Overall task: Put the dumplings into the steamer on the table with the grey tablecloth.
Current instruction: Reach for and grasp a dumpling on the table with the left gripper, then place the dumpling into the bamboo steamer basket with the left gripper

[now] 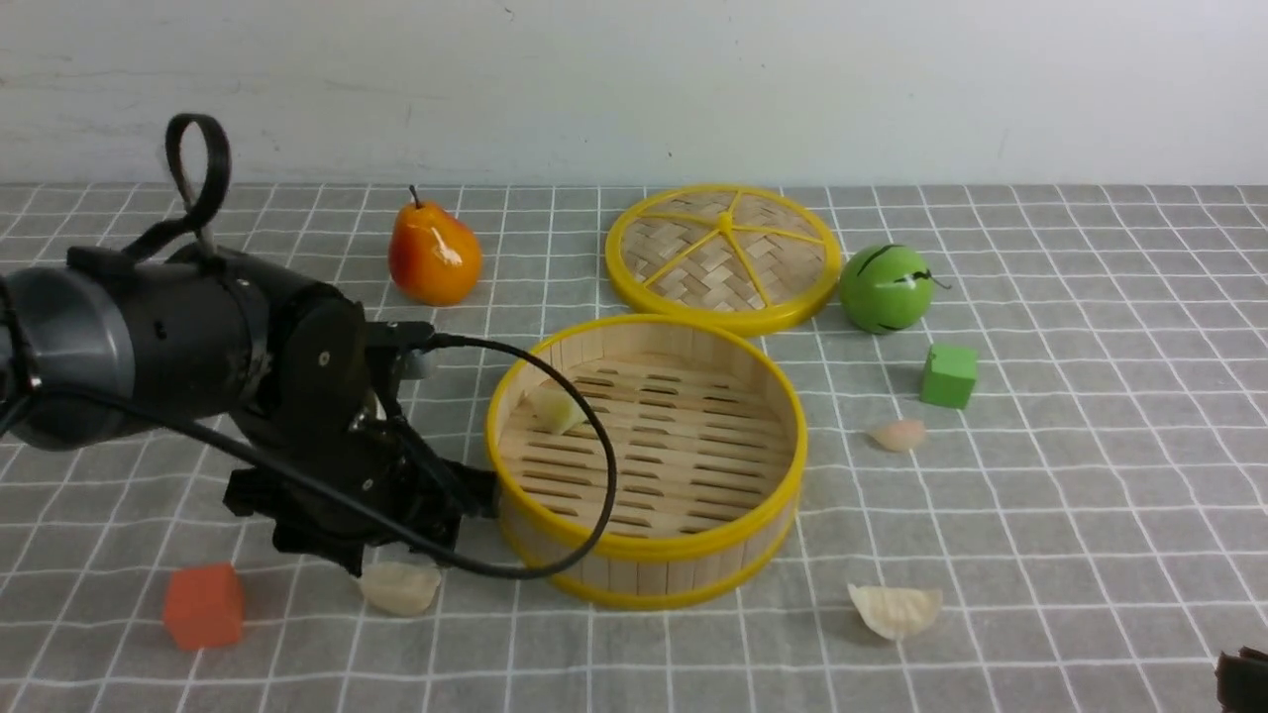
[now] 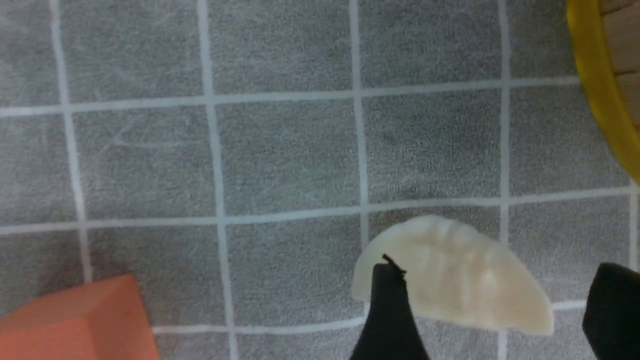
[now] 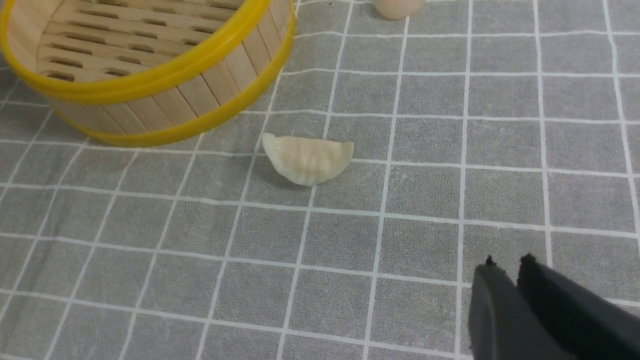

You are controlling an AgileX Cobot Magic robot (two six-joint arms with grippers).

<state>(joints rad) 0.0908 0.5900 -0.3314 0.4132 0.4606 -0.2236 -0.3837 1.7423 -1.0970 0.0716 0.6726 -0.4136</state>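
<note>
The steamer [image 1: 649, 543] stands mid-table on the grey tablecloth [image 1: 1090, 495], with one greenish dumpling [image 1: 555, 408] inside it. A whitish dumpling [image 1: 399, 586] lies at the steamer's front left. My left gripper [image 2: 500, 285] hangs open right over this dumpling [image 2: 450, 280]; one finger [image 2: 390, 310] overlaps its end, while the other finger [image 2: 612, 305] stands apart from it. Another whitish dumpling [image 1: 895, 609] [image 3: 306, 159] lies front right, and a pinkish dumpling [image 1: 898, 434] lies further back. My right gripper [image 3: 507, 264] is shut and holds nothing, raised at the front right corner [image 1: 1243, 678].
An orange cube [image 1: 204, 605] sits just left of my left gripper. Behind the steamer lie its woven lid [image 1: 723, 257], a toy pear [image 1: 433, 255] and a green ball [image 1: 885, 287]. A green cube [image 1: 949, 375] stands near the pinkish dumpling. The left arm's cable loops over the steamer's rim.
</note>
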